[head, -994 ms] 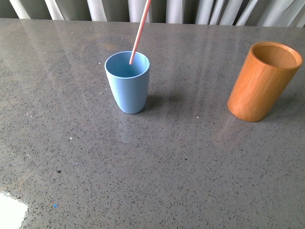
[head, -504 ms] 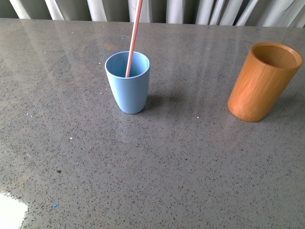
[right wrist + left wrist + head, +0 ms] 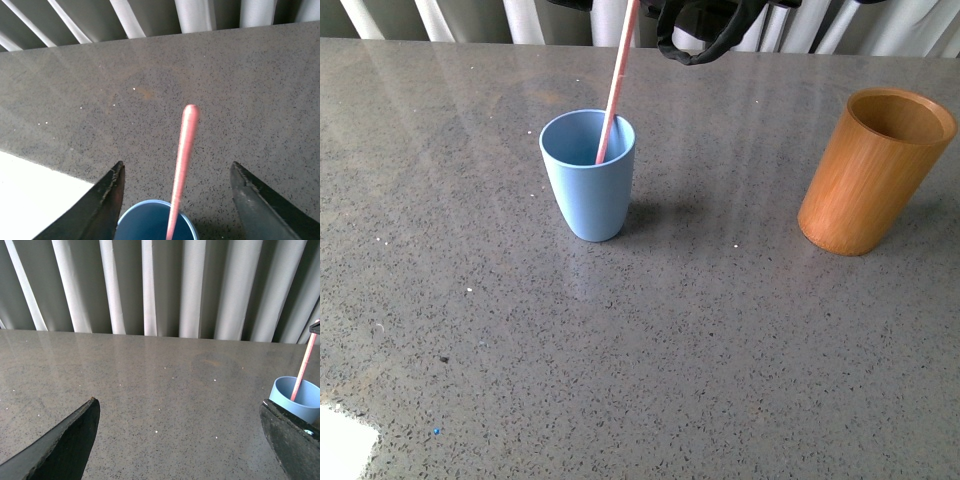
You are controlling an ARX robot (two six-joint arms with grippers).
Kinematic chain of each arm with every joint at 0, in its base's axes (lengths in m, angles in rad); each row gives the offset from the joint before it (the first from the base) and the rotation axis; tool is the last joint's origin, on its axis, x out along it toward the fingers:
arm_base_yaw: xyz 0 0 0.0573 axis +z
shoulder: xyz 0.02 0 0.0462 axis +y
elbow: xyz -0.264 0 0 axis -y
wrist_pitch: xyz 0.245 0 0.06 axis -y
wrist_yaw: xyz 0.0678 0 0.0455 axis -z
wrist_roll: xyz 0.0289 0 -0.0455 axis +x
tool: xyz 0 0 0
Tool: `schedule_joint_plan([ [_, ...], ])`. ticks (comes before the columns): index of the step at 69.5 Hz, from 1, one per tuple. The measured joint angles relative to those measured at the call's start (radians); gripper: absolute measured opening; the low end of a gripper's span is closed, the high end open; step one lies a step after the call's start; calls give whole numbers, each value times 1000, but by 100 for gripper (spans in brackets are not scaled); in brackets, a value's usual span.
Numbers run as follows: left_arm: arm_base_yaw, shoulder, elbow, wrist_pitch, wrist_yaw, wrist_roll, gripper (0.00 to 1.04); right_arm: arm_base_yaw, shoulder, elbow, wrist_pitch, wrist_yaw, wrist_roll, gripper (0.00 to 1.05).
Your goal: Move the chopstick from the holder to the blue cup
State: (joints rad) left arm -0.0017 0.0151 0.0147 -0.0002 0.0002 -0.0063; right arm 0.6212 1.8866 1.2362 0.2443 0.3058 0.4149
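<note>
The right gripper (image 3: 175, 195) is spread wide, its two dark fingers (image 3: 107, 200) standing well apart on either side of the chopstick (image 3: 182, 160) without touching it. The chopstick stands free in the blue cup (image 3: 155, 220), its lower end inside and its pink-red shaft leaning against the rim.

The left gripper (image 3: 185, 440) is also spread wide and holds nothing; only bare grey surface (image 3: 150, 380) lies between its fingers (image 3: 65, 445).

In the front view the blue cup (image 3: 588, 175) stands upright on the speckled surface (image 3: 640, 350), with the chopstick (image 3: 616, 85) rising from it and tilting toward the holder's side. Dark parts of the right arm (image 3: 705, 25) hang above and just behind the cup. The holder (image 3: 872, 170), an orange-brown cylinder, stands well apart from the cup, and only this view shows it. The left wrist view catches the cup (image 3: 297, 397) and chopstick (image 3: 304, 367) beside one finger, with pale curtains (image 3: 150, 285) behind the surface.
</note>
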Motion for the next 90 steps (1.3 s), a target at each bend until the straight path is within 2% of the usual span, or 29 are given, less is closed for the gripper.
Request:
schedule_joint_plan([
  [11, 0, 0, 0, 0, 0, 0, 96, -43, -123, -49, 15, -23, 4, 97],
  [22, 0, 0, 0, 0, 0, 0, 96, -126, -299, -137, 31, -35, -24, 96],
  [41, 0, 0, 0, 0, 0, 0, 96, -282, -661, -420, 22, -86, -144, 96],
  [46, 0, 0, 0, 0, 0, 0, 96, -300, -747, -516, 132, -18, -243, 85],
  [52, 0, 0, 0, 0, 0, 0, 96, -343, -843, -644, 240, -37, -340, 68],
  [76, 0, 0, 0, 0, 0, 0, 96, -461, -1032, -947, 316, -151, -405, 6],
  [79, 0, 0, 0, 0, 0, 0, 96, -472, -1052, -969, 318, -163, -411, 2],
  [90, 0, 0, 0, 0, 0, 0, 96, -509, -1130, -1048, 315, -198, -411, 2],
])
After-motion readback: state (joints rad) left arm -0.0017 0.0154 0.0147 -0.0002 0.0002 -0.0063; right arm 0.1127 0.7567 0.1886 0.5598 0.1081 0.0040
